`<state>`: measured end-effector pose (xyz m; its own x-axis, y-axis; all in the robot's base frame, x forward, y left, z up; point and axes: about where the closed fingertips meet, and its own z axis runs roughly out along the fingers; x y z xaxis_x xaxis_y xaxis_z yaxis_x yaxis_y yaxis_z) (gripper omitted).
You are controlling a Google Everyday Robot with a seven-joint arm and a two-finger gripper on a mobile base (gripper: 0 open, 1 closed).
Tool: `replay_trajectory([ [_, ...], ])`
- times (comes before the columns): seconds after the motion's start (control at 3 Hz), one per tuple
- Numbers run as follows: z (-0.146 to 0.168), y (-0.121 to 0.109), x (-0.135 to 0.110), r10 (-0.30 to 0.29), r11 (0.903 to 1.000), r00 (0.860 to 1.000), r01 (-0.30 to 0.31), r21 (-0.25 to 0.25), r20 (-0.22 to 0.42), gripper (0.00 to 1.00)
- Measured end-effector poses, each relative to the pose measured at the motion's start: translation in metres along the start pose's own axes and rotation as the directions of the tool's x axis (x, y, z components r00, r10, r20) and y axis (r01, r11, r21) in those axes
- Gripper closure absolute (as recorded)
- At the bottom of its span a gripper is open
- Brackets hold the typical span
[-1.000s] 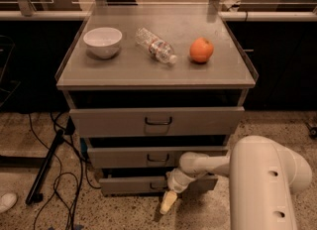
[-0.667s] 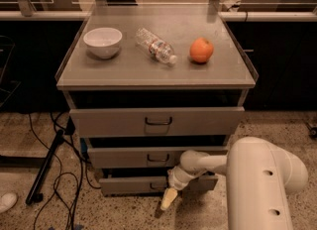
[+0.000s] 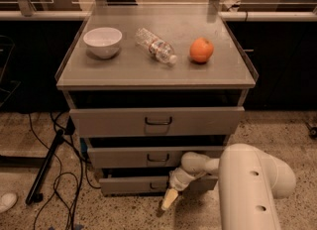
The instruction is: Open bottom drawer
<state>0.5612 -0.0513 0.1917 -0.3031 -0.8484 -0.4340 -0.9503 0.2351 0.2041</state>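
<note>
The bottom drawer point(image 3: 129, 185) is the lowest and narrowest grey front of the three, just above the floor, pulled out slightly. Its small dark handle point(image 3: 157, 186) shows beside my wrist. My gripper point(image 3: 168, 200) hangs from the white arm point(image 3: 247, 184) right in front of this drawer, its pale fingertips pointing down toward the floor just below and right of the handle. The middle drawer point(image 3: 153, 156) and the top drawer point(image 3: 156, 121) sit above it, each also slightly out.
On the cabinet top point(image 3: 124, 70) stand a white bowl point(image 3: 102, 41), a lying plastic bottle point(image 3: 156, 46) and an orange point(image 3: 201, 50). Black cables and a stand leg point(image 3: 47, 167) lie on the floor at the left. A dark counter runs behind.
</note>
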Motion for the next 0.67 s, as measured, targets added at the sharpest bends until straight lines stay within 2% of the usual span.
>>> replay_trajectory([
  [0.33, 0.0111, -0.0002, 0.0105, 0.018, 0.9997, 1.0, -0.018, -0.014, -0.009, 0.0],
  [0.67, 0.0092, 0.0002, 0.0099, 0.019, 0.9997, 1.0, -0.019, -0.014, -0.009, 0.0],
])
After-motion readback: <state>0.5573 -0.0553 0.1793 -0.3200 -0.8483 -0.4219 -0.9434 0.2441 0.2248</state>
